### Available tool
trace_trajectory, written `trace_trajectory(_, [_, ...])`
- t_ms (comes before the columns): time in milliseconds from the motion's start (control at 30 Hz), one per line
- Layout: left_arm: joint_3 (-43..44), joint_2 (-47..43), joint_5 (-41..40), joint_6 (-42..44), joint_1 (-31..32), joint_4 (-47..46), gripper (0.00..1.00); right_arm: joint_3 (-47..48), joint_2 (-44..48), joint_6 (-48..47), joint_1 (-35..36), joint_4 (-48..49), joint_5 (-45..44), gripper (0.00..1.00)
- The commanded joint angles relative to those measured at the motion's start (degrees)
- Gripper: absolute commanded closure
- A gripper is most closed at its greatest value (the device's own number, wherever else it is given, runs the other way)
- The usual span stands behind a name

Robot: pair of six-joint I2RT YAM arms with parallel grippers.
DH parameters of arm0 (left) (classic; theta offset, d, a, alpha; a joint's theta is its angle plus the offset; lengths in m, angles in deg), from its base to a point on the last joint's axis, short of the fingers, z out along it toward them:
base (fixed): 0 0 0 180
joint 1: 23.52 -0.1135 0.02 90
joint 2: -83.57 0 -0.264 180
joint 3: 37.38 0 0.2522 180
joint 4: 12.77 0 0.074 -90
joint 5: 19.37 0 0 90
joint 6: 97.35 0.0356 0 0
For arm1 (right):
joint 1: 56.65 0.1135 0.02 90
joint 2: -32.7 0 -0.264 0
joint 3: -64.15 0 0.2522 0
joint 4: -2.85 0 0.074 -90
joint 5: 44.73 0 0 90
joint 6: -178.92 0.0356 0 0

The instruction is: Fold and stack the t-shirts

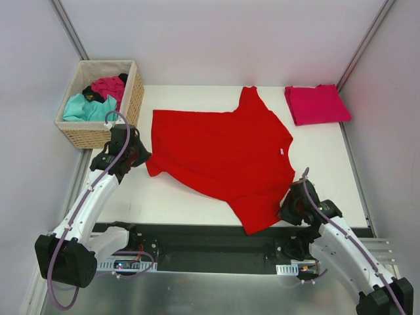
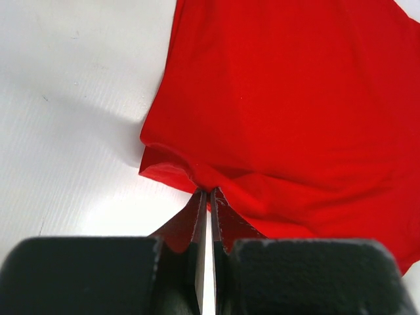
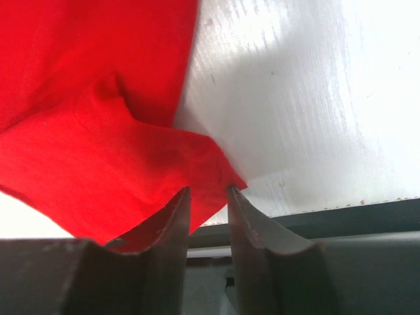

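A bright red t-shirt [image 1: 223,154] lies spread flat across the middle of the white table [image 1: 177,197]. My left gripper [image 1: 141,157] is shut on its left edge, and in the left wrist view the jaws [image 2: 209,191] pinch a fold of the red cloth [image 2: 295,98]. My right gripper [image 1: 287,211] sits at the shirt's near right corner by the table's front edge. In the right wrist view that corner of the red cloth [image 3: 85,131] lies between its open tips. A pinkish crimson t-shirt [image 1: 317,104] lies folded at the back right.
A tan wicker basket [image 1: 134,98] stands at the back left, just behind my left gripper. It holds a teal shirt [image 1: 82,108], a magenta shirt [image 1: 108,85] and a bit of black cloth [image 1: 92,95]. The table's front edge [image 3: 341,207] runs right below the right fingers.
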Motion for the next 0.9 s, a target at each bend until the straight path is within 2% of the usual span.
trace_trajectory(0, [2.49,-0.62,-1.36,1.22,0.61,-0.68,1.00,1.36,-1.86,-0.61,0.20,-1.83,-1.07,0.64])
trace_trajectory(133, [2.93,-0.27,-1.44,1.22,0.61,-0.68,1.00,3.03,-2.92,-1.14,0.37,-3.43,-2.75,0.47])
trace_trajectory(500, [3.63,1.13,-0.48,0.78,0.61,-0.77,1.00,11.30,-8.80,-4.30,0.29,-7.73,-5.13,0.45])
trace_trajectory(867, [3.20,2.01,-0.57,1.13,0.61,-0.68,1.00,7.87,-12.85,-3.25,0.29,-5.72,-5.39,0.46])
